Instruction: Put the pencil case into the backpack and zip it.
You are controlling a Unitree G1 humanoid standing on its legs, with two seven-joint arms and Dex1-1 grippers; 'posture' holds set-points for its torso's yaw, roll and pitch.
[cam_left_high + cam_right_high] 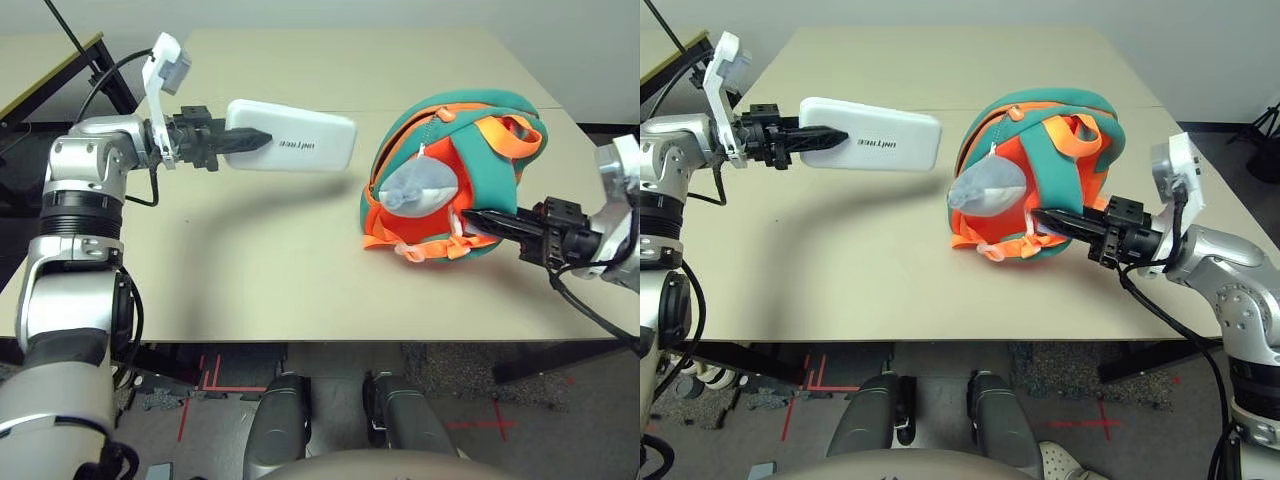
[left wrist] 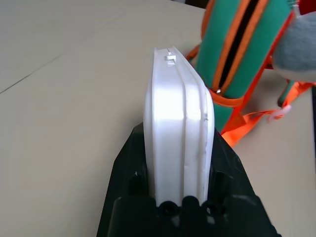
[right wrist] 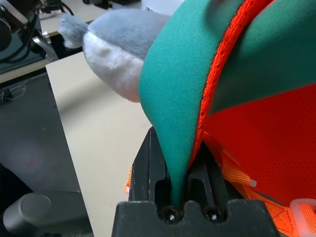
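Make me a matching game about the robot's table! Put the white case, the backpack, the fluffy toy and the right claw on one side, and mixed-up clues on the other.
Things:
1. flat white rectangular pencil case
2. teal and orange fabric backpack
3. grey-and-white plush toy
4. right claw

Clues:
A. pinching teal fabric
B. hanging on the backpack's front
C. held up above the table by the left claw
D. resting on the beige table

Pairs: 1-C, 2-D, 3-B, 4-A

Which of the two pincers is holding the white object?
The left pincer: it clamps the white pencil case above the table, while the right pincer pinches the backpack.
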